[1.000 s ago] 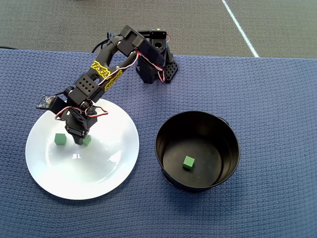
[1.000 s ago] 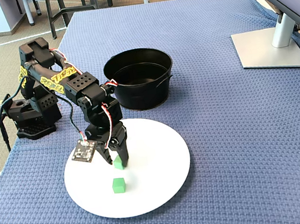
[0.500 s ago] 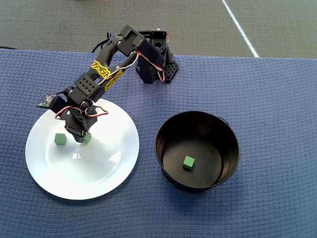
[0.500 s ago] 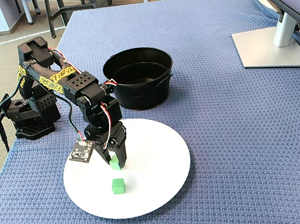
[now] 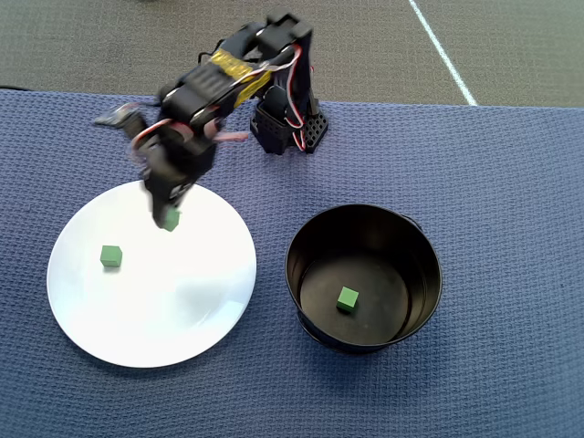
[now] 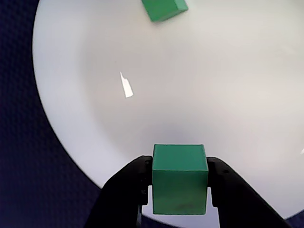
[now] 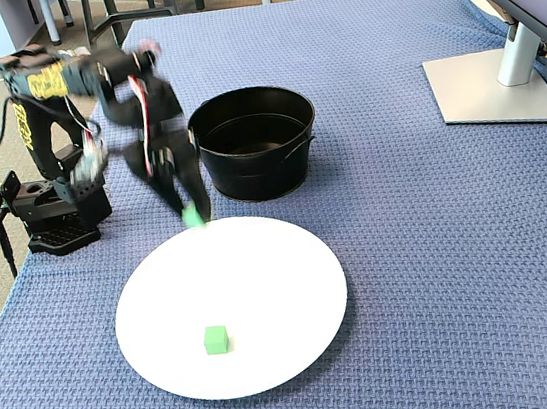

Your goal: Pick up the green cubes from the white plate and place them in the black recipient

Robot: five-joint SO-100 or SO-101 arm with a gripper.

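Note:
My gripper (image 6: 179, 183) is shut on a green cube (image 6: 179, 185), held above the far edge of the white plate (image 6: 213, 95). It also shows in the overhead view (image 5: 171, 219) and the fixed view (image 7: 192, 215), where the arm is blurred. A second green cube (image 5: 111, 256) lies on the plate (image 5: 182, 301); it shows in the fixed view (image 7: 216, 339) and at the top of the wrist view (image 6: 164, 8). A third green cube (image 5: 347, 298) lies inside the black recipient (image 5: 315, 237), which stands beside the plate (image 7: 265, 296) in the fixed view (image 7: 256, 166).
The arm's base (image 5: 287, 123) stands at the back of the blue woven cloth (image 5: 511, 182). A monitor stand (image 7: 495, 85) sits at the right of the fixed view. Bare carpet with a white line (image 5: 443, 50) lies beyond the cloth.

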